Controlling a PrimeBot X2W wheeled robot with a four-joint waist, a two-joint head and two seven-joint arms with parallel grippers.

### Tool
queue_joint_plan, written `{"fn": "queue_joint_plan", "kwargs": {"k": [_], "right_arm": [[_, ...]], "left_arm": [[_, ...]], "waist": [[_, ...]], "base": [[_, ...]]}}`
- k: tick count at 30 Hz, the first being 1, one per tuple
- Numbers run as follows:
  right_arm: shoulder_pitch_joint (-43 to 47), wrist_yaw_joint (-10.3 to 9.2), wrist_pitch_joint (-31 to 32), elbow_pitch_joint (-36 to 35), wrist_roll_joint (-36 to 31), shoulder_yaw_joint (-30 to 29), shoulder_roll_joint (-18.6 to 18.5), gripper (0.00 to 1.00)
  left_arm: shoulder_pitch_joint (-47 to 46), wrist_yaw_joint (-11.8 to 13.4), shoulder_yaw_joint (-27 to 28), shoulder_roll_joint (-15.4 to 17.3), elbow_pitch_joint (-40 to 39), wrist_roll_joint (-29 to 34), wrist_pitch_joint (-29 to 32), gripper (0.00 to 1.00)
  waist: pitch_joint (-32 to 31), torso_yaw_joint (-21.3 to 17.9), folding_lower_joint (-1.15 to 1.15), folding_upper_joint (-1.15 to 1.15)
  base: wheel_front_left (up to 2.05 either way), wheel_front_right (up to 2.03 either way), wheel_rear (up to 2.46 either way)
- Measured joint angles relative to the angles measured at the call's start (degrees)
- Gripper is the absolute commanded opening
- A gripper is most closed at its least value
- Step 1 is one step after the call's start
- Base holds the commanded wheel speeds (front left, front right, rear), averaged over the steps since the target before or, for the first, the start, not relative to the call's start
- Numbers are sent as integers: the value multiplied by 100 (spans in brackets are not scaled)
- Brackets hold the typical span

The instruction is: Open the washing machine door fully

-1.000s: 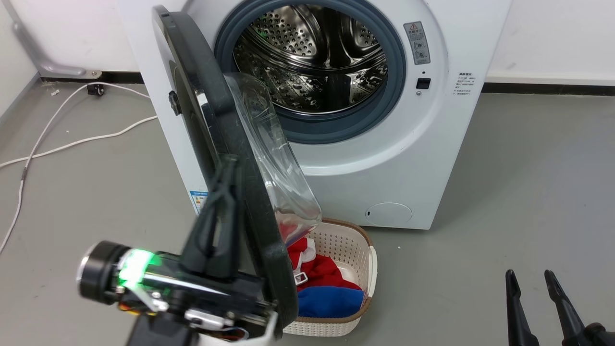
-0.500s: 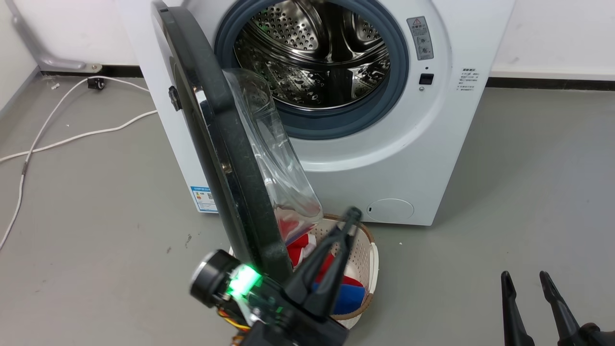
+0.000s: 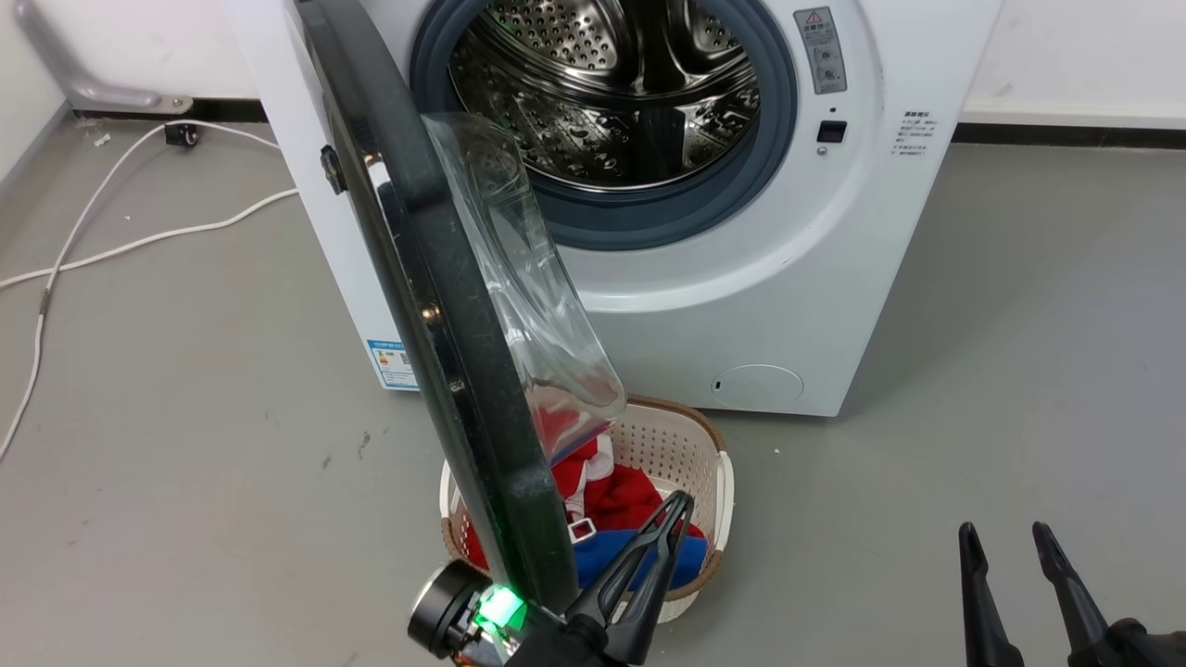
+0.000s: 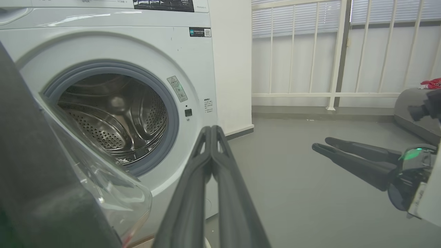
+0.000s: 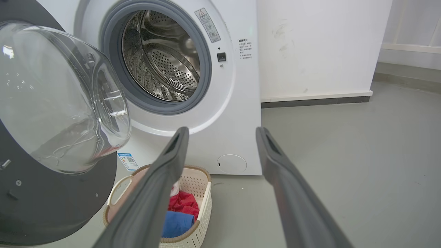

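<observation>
The white washing machine (image 3: pixel 815 278) stands ahead with its steel drum mouth uncovered. Its black washing machine door (image 3: pixel 435 278) is swung out on the left hinge, edge-on to the head view, the clear glass bowl (image 3: pixel 528 306) bulging to the right. My left gripper (image 3: pixel 683 501) is shut and holds nothing, low at the bottom just right of the door's lower rim, apart from it. In the left wrist view its fingers (image 4: pixel 211 129) point at the machine (image 4: pixel 193 69), the door (image 4: pixel 31 179) at left. My right gripper (image 3: pixel 1003 530) is open at the lower right, far from the door (image 5: pixel 51 203).
A cream laundry basket (image 3: pixel 713 463) with red and blue clothes sits on the floor under the door, in front of the machine. White cables (image 3: pixel 139 243) trail over the grey floor at left. A white railing (image 4: pixel 337 93) stands beyond the machine's right side.
My left gripper has left the door's outer face, passed to the right of its rim and drawn back toward the bottom of the view. The door stands at much the same angle. The head camera shifted slightly.
</observation>
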Motion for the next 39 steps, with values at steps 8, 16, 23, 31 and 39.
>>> {"fn": "queue_joint_plan", "kwargs": {"k": [8, 16, 23, 31, 39], "right_arm": [[-58, 0, 0, 99, -5, 24, 0, 100], [-60, 0, 0, 190, -9, 56, 0, 100], [-53, 0, 0, 225, -5, 79, 0, 100], [-27, 0, 0, 286, 2, 115, 0, 100], [-20, 0, 0, 330, -15, 123, 0, 100]], "left_arm": [[41, 85, 98, -4, 595, -152, 0, 0], [43, 286, 364, -18, 933, -299, 0, 0], [111, 387, 605, 5, 861, -303, 0, 0], [351, 558, 932, 2, 731, -371, -22, 0], [495, 781, 1462, 113, 606, -446, -15, 0]], "waist": [[58, 22, 0, 0], [37, 93, 0, 0], [-15, 221, 0, 0], [-41, 365, 0, 0], [3, 526, 0, 0]], "base": [[0, 0, 0], [0, 0, 0], [0, 0, 0], [0, 0, 0], [0, 0, 0]]}}
